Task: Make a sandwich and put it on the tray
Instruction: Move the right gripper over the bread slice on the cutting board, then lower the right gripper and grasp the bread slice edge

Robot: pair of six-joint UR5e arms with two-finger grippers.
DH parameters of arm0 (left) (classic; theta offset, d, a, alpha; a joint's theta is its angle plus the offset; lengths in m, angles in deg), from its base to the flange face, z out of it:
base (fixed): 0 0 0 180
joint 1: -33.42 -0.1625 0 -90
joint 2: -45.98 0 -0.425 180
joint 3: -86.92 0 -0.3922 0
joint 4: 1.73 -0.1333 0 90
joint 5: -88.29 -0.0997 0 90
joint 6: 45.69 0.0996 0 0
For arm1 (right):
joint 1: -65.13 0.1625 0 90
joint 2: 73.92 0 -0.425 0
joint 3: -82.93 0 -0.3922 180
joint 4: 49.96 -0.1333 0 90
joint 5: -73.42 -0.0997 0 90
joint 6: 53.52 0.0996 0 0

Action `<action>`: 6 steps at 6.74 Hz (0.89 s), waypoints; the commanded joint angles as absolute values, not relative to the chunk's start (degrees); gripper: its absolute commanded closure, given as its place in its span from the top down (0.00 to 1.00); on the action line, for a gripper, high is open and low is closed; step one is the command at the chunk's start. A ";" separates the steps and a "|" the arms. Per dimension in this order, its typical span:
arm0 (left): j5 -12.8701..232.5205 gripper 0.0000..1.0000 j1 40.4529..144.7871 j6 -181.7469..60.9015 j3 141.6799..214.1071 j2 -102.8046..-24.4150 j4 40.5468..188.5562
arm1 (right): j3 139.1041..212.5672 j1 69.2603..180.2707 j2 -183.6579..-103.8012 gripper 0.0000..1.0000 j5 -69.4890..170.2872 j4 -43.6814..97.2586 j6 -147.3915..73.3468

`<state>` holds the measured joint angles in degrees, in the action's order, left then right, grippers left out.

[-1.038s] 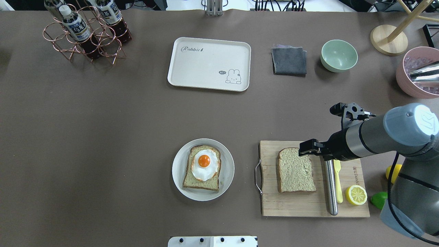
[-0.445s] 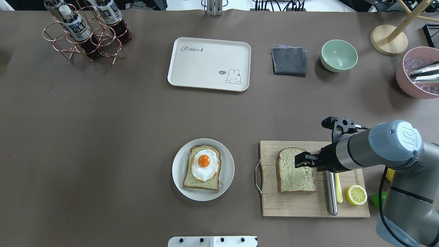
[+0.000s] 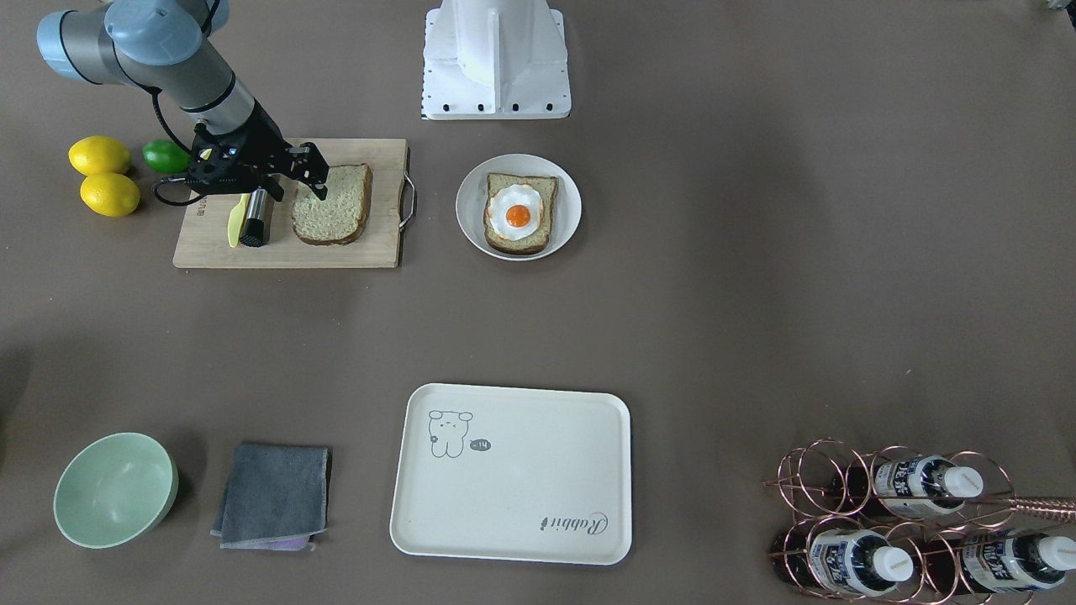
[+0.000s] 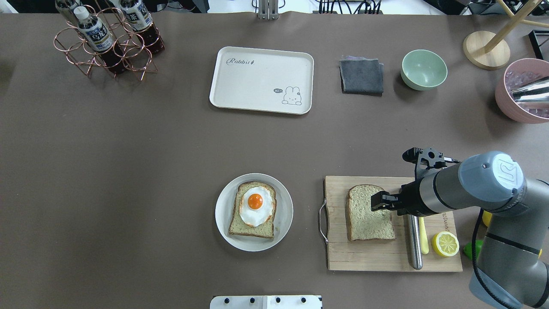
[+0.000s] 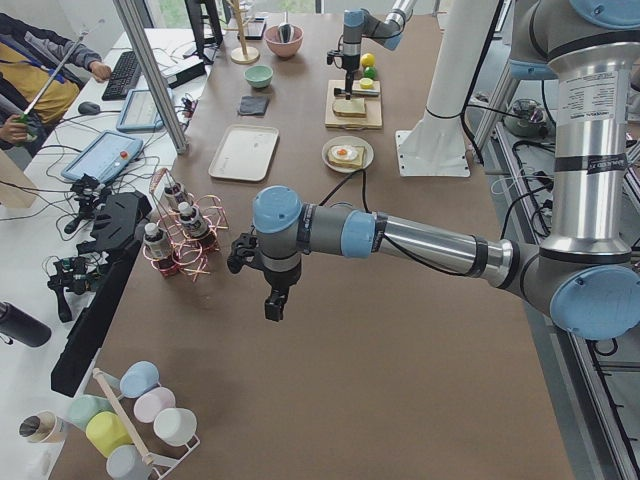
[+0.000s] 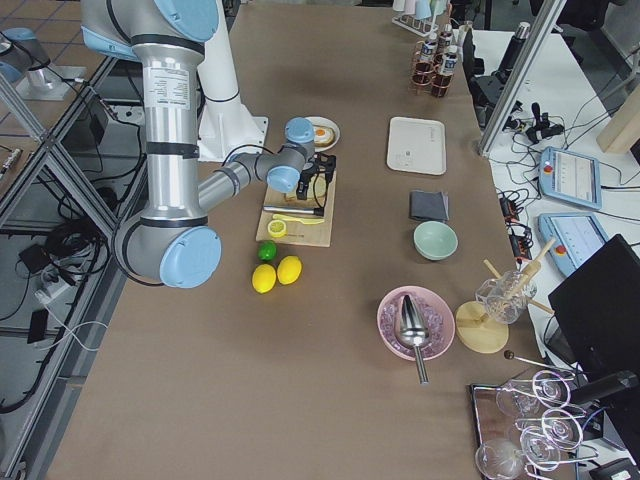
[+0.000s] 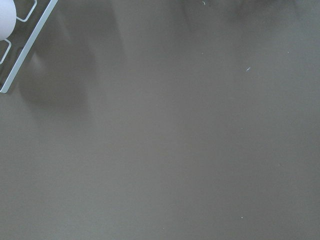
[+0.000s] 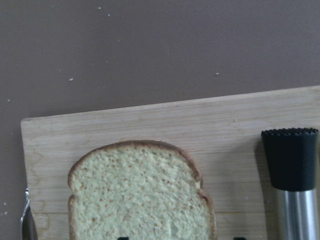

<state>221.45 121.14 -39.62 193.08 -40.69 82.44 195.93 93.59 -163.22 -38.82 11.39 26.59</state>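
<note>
**Right arm over the plain slice, egg slice waiting to its left**

In the front-facing view, the right arm point(image 3: 168, 76) reaches over the rectangular wooden cutting board point(image 3: 286, 252). The right arm's jaws sit at the edge of the plain tan bread slice with dark crust point(image 3: 332, 206), which lies flat there. Just beside the board, the second slice, topped with the white fried egg with orange yolk point(image 3: 519, 215), rests on a round white plate point(image 3: 471, 227). The large cream rectangular tray point(image 3: 521, 504) lies well apart on the brown surface point(image 3: 756, 294), and no part of the sandwich is on it yet.

From overhead, the jaws hang over the slice's far right part. The slice's long axis runs near to far, with its domed end away from the robot. The plate lies to the robot's left of the board, so we judge the carry will go that way.

From the table's left end, the left arm point(image 5: 400, 235) hovers well apart from the food. We cannot tell how the left arm's jaws stand. The right arm is plainly the nearer.

In the right wrist view, two dark tips of the jaws stand wide apart across the slice's width and hold nothing. We cannot tell whether they touch the bread. A steel cylinder with a black cap point(image 8: 290, 170) lies near the slice.
</note>
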 commanded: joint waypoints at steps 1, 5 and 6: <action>221.27 0.97 121.05 -41.12 193.10 -40.76 82.47 | 195.08 93.35 -163.04 0.74 -38.82 11.30 25.94; 221.27 0.97 121.14 -41.21 193.10 -40.68 82.47 | 194.20 92.91 -162.96 0.64 -38.82 11.04 25.93; 221.36 0.97 121.14 -41.12 193.10 -40.68 82.47 | 194.11 92.91 -162.96 0.64 -38.82 10.95 25.93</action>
<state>221.29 121.14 -41.16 193.10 -40.69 82.47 194.31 92.94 -162.96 -38.82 11.12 25.96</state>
